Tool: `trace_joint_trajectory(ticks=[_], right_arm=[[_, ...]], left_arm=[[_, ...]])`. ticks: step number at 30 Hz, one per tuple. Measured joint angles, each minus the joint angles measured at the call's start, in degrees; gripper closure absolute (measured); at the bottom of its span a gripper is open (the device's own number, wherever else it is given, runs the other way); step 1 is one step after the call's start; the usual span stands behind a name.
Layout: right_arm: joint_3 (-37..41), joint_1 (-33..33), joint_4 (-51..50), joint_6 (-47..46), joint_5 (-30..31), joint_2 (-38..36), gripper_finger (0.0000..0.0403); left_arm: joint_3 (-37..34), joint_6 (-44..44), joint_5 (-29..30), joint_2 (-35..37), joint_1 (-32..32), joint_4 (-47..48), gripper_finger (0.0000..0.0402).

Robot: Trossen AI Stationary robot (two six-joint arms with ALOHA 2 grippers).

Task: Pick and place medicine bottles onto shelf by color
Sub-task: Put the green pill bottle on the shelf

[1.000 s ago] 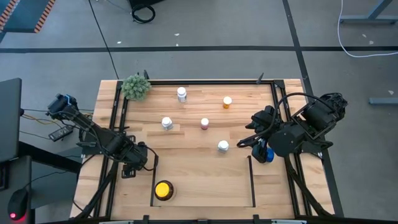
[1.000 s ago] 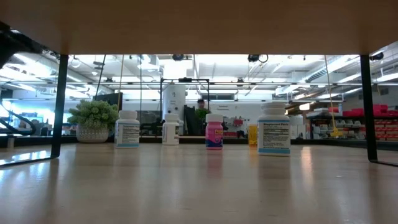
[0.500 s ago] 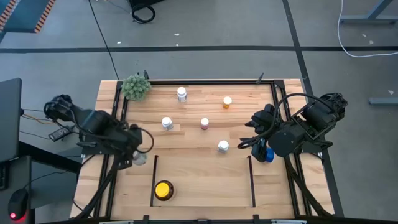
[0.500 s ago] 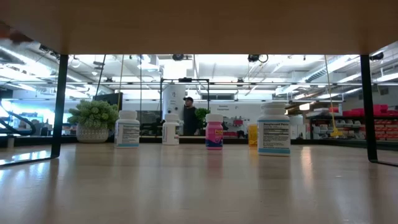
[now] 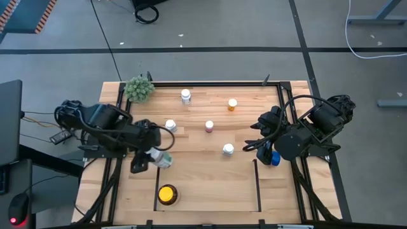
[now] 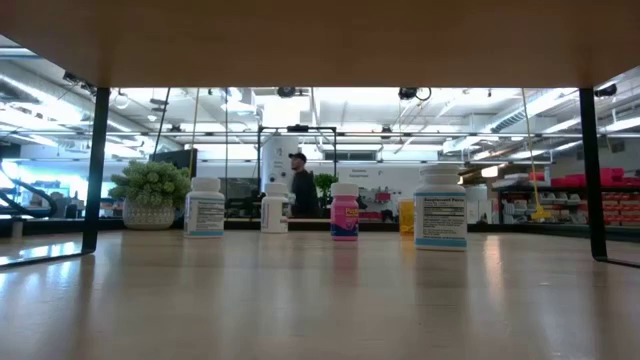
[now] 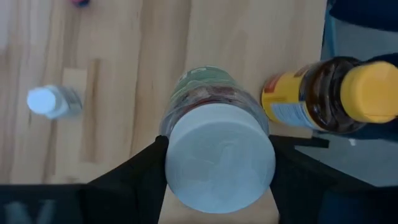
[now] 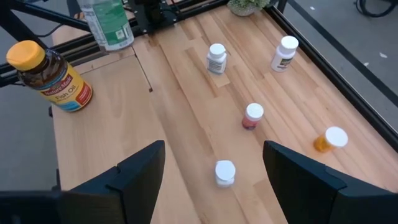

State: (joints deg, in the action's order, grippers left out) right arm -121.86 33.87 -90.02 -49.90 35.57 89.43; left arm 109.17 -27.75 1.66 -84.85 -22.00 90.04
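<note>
My left gripper (image 5: 156,158) is shut on a white-capped bottle with a green label (image 7: 214,106), over the left black rail of the shelf (image 5: 210,191). An amber yellow-capped bottle (image 5: 167,194) stands inside the shelf's left near corner. On the planks farther back stand three white bottles (image 5: 186,96) (image 5: 170,126) (image 5: 227,150), a pink one (image 5: 209,126) and an orange one (image 5: 232,104). My right gripper (image 5: 259,145) is open and empty by the shelf's right rail, with a blue thing (image 5: 273,158) right beside it. My left gripper pinches the bottle between its two fingers at the sides of its white cap (image 7: 174,158). The fingers come from above and point down. The bottle hangs below them, a little tilted, clear of the table in the right wrist view (image 8: 109,22).
A green plant ball (image 5: 138,89) sits at the table's far left corner. Black frame rails (image 5: 121,121) run along the table's left and right sides. A person walks in the room far behind the table (image 6: 297,185).
My left gripper has lifted the white-capped bottle near the shelf's left rail, moving a little to the right. The person in the room behind has walked to the left. My right arm has kept still.
</note>
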Motion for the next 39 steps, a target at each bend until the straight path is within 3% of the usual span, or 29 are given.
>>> trace_joint_trajectory(ticks=[14,28,39], right_arm=[[0.00,0.00,0.01,-1.00,0.00,0.00,0.0125],[0.00,0.00,0.00,-0.95,0.00,0.00,0.0125],[0.00,0.04,0.00,-1.24,-0.26,0.00,0.0125]], left_arm=[[4.04,16.23,-2.79,-9.33,-1.73,-0.02,0.0161],[4.04,25.03,-2.36,-13.94,-1.33,-0.04,0.0150],[4.04,26.96,-2.48,-15.64,-1.27,-0.48,0.0148]])
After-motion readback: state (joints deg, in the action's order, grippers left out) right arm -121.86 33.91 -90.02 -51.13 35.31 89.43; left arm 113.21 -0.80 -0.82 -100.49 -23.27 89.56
